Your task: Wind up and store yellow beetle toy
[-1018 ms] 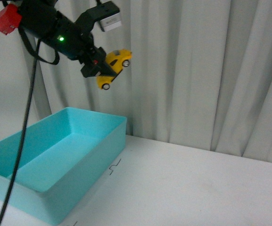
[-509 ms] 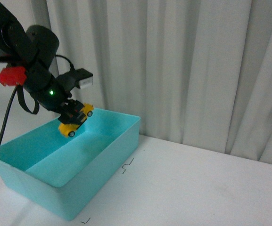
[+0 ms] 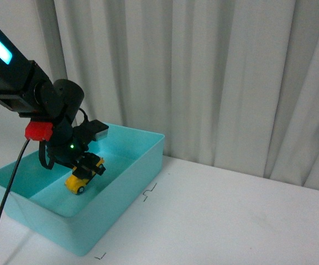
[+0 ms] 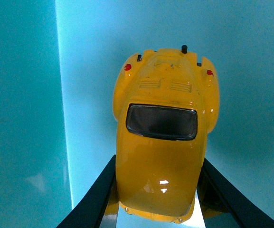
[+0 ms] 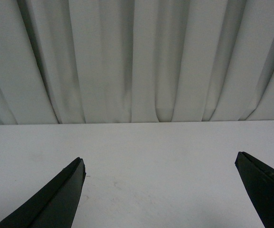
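The storing step is judged in hand: the yellow beetle toy (image 3: 76, 183) is held tilted, pinched by the left gripper (image 3: 85, 169), low inside the turquoise bin (image 3: 146, 148) at the left, so release is called for next; the right gripper (image 5: 160, 167) is spread over the desk (image 3: 231, 215).
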You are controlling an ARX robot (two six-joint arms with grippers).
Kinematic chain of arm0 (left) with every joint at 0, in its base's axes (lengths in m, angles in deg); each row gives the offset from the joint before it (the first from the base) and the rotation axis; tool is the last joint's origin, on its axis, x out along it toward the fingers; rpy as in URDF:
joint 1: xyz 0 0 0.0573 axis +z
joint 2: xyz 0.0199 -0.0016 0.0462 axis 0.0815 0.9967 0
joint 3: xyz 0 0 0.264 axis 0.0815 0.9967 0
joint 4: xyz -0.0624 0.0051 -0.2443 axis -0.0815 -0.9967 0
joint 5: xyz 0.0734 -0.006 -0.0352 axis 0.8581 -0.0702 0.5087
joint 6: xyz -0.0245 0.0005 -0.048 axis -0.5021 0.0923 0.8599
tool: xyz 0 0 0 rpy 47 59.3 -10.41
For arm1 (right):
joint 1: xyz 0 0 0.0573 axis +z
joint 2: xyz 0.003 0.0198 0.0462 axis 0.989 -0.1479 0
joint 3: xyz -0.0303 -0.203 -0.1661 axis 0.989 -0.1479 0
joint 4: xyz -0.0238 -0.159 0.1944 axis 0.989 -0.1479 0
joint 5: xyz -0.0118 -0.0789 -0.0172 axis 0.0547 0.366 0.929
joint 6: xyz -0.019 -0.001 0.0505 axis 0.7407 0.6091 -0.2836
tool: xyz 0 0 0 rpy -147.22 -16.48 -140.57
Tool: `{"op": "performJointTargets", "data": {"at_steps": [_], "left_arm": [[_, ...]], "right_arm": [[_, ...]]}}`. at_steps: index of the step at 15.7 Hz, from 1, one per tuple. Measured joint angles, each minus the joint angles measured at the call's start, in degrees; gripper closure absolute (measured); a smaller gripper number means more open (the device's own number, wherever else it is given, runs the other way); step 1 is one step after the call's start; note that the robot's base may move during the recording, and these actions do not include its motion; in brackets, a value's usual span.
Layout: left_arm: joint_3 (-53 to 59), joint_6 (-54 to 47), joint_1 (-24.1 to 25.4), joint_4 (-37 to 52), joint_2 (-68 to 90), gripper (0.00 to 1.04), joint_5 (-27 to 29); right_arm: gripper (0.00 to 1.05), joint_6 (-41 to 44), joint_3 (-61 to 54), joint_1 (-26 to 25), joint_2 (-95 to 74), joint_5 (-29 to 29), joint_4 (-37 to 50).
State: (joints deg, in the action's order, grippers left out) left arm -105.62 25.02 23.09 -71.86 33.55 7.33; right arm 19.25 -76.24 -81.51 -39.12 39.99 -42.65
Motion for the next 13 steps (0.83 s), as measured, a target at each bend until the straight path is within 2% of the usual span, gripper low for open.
{"op": "performJointTargets", "data": {"at_steps": [4, 9, 10, 11, 13], "left_arm": [[-2.27, 0.17, -1.92, -1.86, 1.01, 0.65, -0.72], [-2.78, 2.27, -2.34, -3.45, 0.9, 0.11, -4.11], [-2.47, 2.51, -2.29, -2.6, 0.15, 0.05, -4.81], [-1.64, 2.97, -2.05, -1.29, -1.75, 0.08, -6.12], [0.66, 3.85, -1.81, 3.37, -8.09, 0.07, -8.48]], "right_arm": [[0.07, 0.0, 0.0, 0.0, 0.0, 0.0, 0.0], [0.07, 0.0, 0.0, 0.0, 0.0, 0.0, 0.0], [0.07, 0.0, 0.0, 0.0, 0.0, 0.0, 0.0], [0.07, 0.0, 0.0, 0.0, 0.0, 0.0, 0.0], [0.07, 0.0, 0.0, 0.0, 0.0, 0.0, 0.0]]}}
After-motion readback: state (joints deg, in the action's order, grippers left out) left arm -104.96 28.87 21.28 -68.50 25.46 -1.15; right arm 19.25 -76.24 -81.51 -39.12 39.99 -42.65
